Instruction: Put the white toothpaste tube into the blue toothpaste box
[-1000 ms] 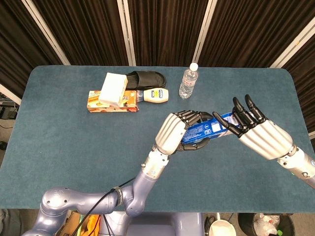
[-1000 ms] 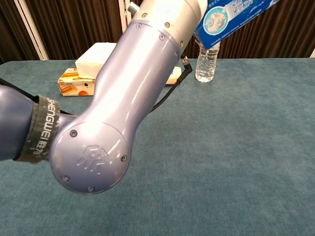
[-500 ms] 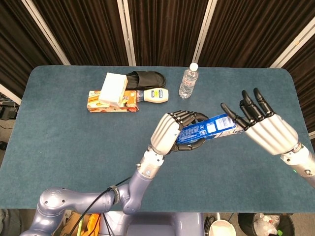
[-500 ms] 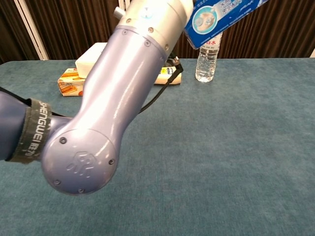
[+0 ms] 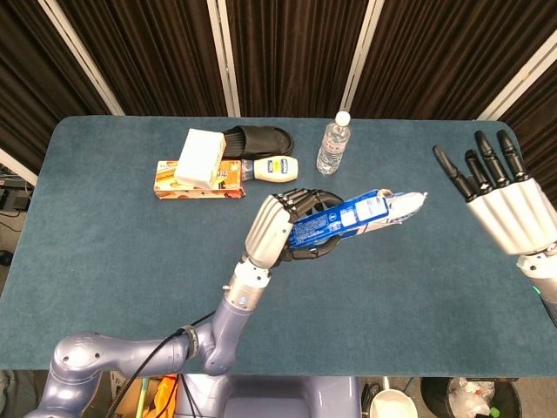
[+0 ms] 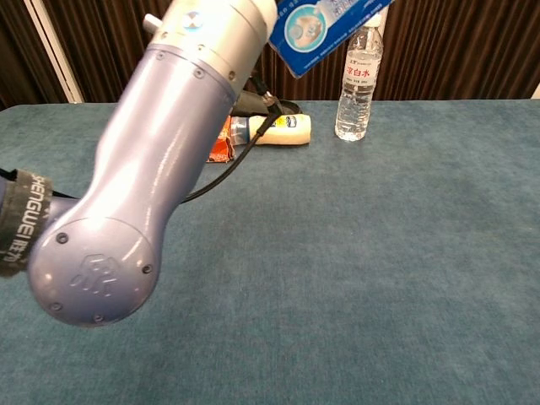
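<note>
My left hand [image 5: 277,228] grips the blue toothpaste box [image 5: 341,223] by its left half and holds it above the table, tilted up to the right. A white piece [image 5: 406,203] shows at the box's right end; whether it is the white toothpaste tube or a flap I cannot tell. My right hand [image 5: 506,203] is at the far right, apart from the box, fingers spread and holding nothing. In the chest view the box [image 6: 325,21] shows at the top edge above my left arm [image 6: 160,143], which fills the left side.
A water bottle [image 5: 332,144] stands at the back middle. Left of it lie a black slipper [image 5: 258,139], a pale yellow bottle [image 5: 276,167] and an orange box [image 5: 228,178] with a white box [image 5: 200,157] on top. The blue table cloth [image 5: 392,296] spreads in front.
My right hand has let go of the box's right end and drawn away to the right, fingers spread. My left hand has carried the box to the left.
</note>
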Action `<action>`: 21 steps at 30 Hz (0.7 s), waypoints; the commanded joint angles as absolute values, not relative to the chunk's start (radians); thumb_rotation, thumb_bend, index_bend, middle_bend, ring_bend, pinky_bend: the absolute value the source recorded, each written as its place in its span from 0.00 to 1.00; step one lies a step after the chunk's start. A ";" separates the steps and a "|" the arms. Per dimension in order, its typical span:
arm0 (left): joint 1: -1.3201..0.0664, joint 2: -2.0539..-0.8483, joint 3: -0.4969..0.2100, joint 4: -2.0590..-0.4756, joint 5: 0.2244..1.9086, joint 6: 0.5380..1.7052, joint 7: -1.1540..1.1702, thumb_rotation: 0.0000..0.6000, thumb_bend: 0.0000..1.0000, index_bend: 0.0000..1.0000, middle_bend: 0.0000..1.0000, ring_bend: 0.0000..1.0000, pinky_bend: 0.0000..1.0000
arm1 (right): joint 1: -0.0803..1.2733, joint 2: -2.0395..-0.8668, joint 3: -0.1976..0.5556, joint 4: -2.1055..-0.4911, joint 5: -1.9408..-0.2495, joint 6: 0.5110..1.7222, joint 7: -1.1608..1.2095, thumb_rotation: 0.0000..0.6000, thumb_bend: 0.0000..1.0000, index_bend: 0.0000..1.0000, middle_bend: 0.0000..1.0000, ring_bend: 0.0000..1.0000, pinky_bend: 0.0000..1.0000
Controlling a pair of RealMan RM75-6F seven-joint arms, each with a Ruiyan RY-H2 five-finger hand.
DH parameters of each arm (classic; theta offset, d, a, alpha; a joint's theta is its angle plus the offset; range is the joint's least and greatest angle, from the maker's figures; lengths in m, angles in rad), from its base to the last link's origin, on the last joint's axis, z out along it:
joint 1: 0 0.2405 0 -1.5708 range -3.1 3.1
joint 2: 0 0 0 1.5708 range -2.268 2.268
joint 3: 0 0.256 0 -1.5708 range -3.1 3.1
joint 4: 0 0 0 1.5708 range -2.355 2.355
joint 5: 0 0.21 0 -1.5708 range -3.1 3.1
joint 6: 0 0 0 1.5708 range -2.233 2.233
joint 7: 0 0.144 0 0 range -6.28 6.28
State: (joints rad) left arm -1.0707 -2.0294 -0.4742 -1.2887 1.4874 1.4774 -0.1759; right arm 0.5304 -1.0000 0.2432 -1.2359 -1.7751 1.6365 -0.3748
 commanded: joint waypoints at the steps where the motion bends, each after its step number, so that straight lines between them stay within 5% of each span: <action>1: -1.042 -2.012 -0.456 -1.310 1.497 1.499 -0.197 1.00 0.51 0.33 0.50 0.50 0.57 | 0.515 -1.016 0.252 -1.231 -1.739 1.635 -0.363 1.00 0.32 0.05 0.45 0.22 0.27; 21: -0.904 -1.949 -0.426 -1.371 1.638 1.748 -0.394 1.00 0.46 0.27 0.42 0.41 0.51 | 0.456 -1.128 0.298 -1.261 -1.613 1.725 -0.260 1.00 0.32 0.05 0.45 0.22 0.27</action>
State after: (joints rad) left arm -0.9065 -1.9505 -0.4297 -1.3759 1.6354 1.7488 -0.3912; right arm 0.4566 -1.1271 0.2970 -1.2611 -1.6139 1.7246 -0.2612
